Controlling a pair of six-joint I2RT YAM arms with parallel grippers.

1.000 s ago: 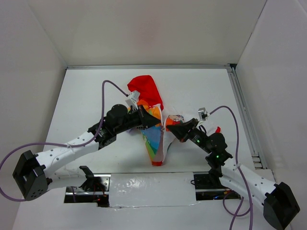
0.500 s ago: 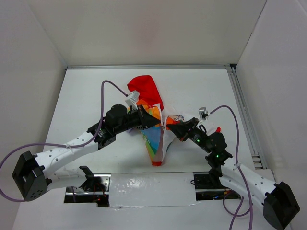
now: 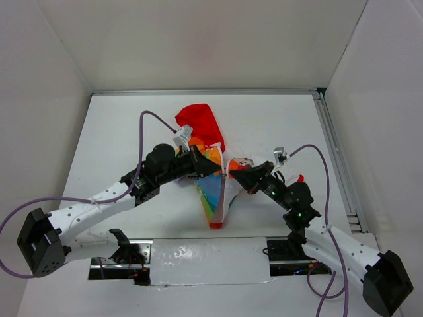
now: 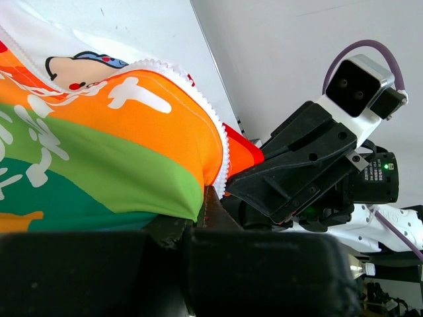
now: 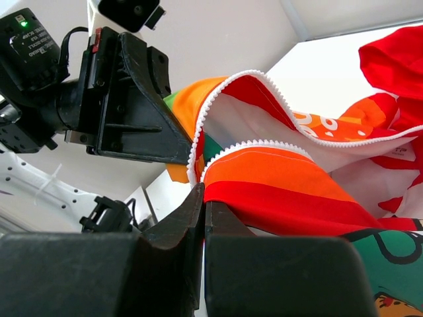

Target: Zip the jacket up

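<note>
The small soft fabric jacket, red-hooded and rainbow-striped, is lying unzipped near the middle of the white table. The left gripper is clenching its orange toothed edge, and the right gripper is pinching the facing red-striped edge.

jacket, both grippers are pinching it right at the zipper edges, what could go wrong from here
1. The left gripper and right gripper each pinch only a thin edge of the jacket; a pull may slip it free.
2. Their tips sit very close together, so they might collide.
3. The zipper teeth curl apart, so the rows may misalign.
</note>
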